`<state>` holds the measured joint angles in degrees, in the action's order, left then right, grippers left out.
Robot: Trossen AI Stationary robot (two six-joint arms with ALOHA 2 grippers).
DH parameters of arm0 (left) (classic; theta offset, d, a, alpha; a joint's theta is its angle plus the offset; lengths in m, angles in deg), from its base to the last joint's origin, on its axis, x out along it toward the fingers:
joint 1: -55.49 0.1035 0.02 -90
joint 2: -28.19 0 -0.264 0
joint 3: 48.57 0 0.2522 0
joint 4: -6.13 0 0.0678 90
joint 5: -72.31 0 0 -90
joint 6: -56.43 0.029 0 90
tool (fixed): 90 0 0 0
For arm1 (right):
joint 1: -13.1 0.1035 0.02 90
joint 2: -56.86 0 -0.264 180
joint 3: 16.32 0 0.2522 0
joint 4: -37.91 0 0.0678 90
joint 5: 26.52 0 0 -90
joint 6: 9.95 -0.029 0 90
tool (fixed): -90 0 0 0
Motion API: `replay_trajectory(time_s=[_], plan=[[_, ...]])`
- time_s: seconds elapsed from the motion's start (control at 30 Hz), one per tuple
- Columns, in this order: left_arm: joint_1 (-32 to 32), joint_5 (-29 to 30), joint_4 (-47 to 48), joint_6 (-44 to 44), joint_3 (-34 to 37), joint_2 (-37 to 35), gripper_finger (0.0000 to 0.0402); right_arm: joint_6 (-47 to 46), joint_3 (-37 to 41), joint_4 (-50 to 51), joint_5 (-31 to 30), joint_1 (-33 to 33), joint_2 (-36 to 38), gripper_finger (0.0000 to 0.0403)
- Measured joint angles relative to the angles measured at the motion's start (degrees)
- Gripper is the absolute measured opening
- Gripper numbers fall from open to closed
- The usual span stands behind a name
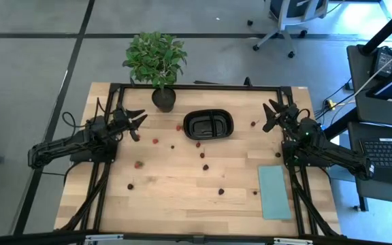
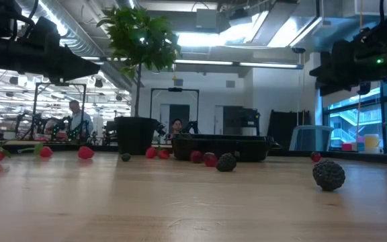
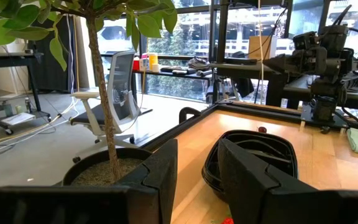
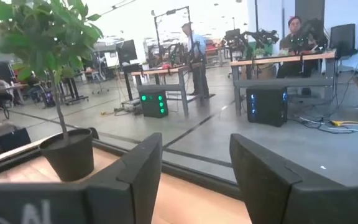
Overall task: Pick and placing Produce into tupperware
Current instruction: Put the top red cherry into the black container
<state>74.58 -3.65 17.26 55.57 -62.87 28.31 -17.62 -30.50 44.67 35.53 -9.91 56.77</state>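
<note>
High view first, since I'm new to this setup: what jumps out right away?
The black oval tray sits near the table's far middle, looking empty, with small red and dark berries scattered over the wood around it. A leafy potted plant stands at the far edge, left of the tray. The left gripper and right gripper flank the tray, fingers open, holding nothing.

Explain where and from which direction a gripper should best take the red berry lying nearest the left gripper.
Probably from straight above, fingers closing across the middle of the red berry: it is small, round and lies alone on the table, so no side is blocked. The left gripper, open, is nearest.
</note>
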Motion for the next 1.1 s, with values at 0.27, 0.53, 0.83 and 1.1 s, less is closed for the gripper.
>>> replay_trajectory(time_s=[0.27,0.53,0.83,1.1], plan=[[0.01,0.00,0.00,0.00,0.02,0.01,0.0110,3.49,-0.05,-0.41,11.57,0.04,-0.06,0.0191],[0.01,0.00,0.00,0.02,0.02,0.01,0.0110,4.93,-9.90,11.03,14.19,0.02,-5.91,0.0191],[0.02,0.00,0.00,0.02,0.02,0.00,0.0110,-2.25,-27.65,31.44,14.24,-0.02,-25.23,0.0191],[0.00,0.02,0.00,0.02,0.00,0.02,0.0110,-7.37,-40.82,48.60,14.24,-0.02,-44.73,0.0191]])
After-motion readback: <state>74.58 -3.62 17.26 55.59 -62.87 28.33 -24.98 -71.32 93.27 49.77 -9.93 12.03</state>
